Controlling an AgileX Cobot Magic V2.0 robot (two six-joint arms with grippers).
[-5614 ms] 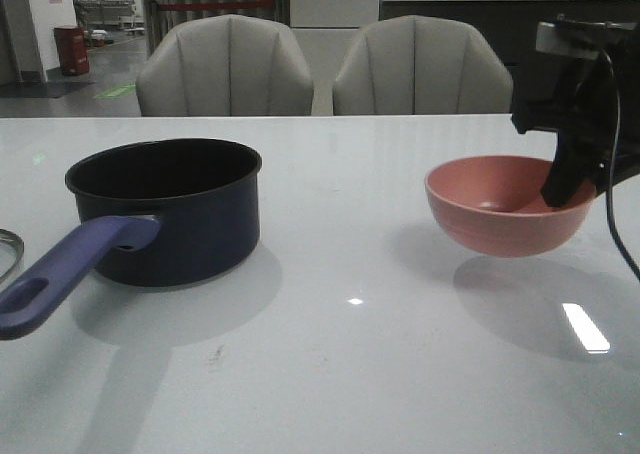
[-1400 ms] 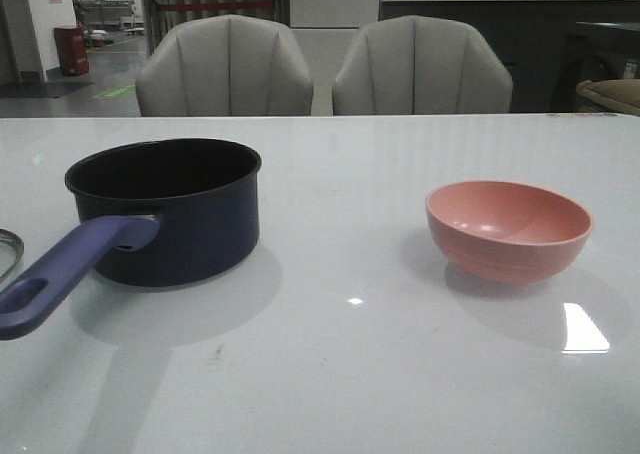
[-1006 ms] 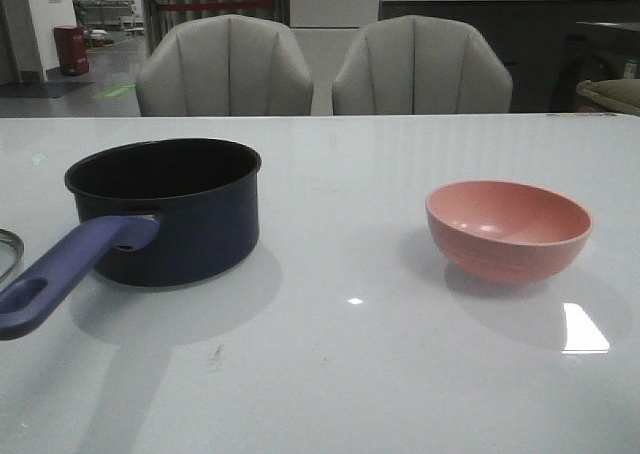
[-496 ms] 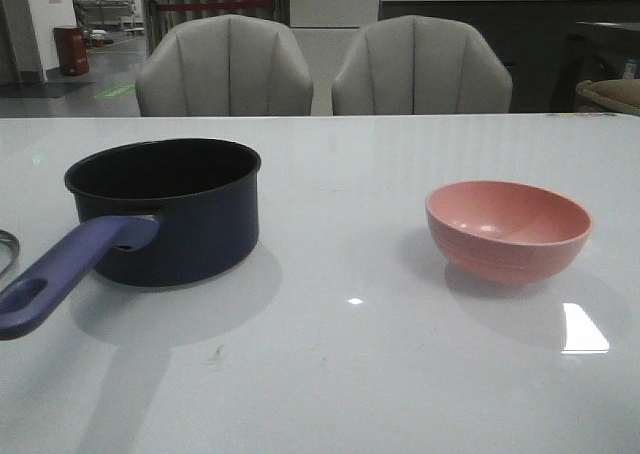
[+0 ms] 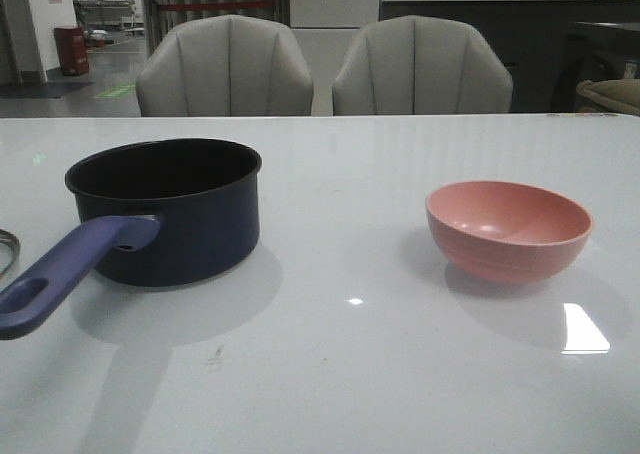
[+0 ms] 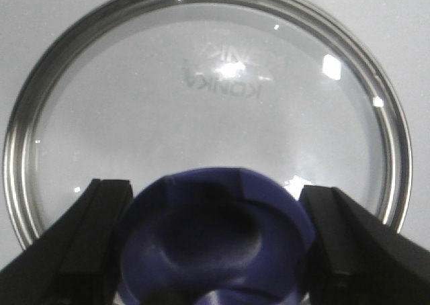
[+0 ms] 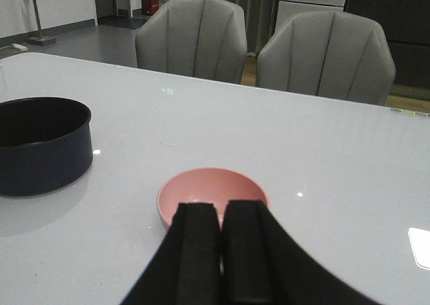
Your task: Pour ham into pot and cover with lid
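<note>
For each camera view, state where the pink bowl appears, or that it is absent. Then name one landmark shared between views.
Front view: the pink bowl sits right of centre on the white table.
Left wrist view: not in it.
Right wrist view: the bowl lies just beyond the right gripper.
Shared landmark: the pot, in the front and right wrist views.

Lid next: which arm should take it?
Left. Its gripper is closed on the knob of the lid. The right gripper is shut, back by the bowl.

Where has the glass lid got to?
The round clear glass lid lies flat on the white table, its rim just showing at the front view's left edge, beside the navy saucepan's handle.
</note>
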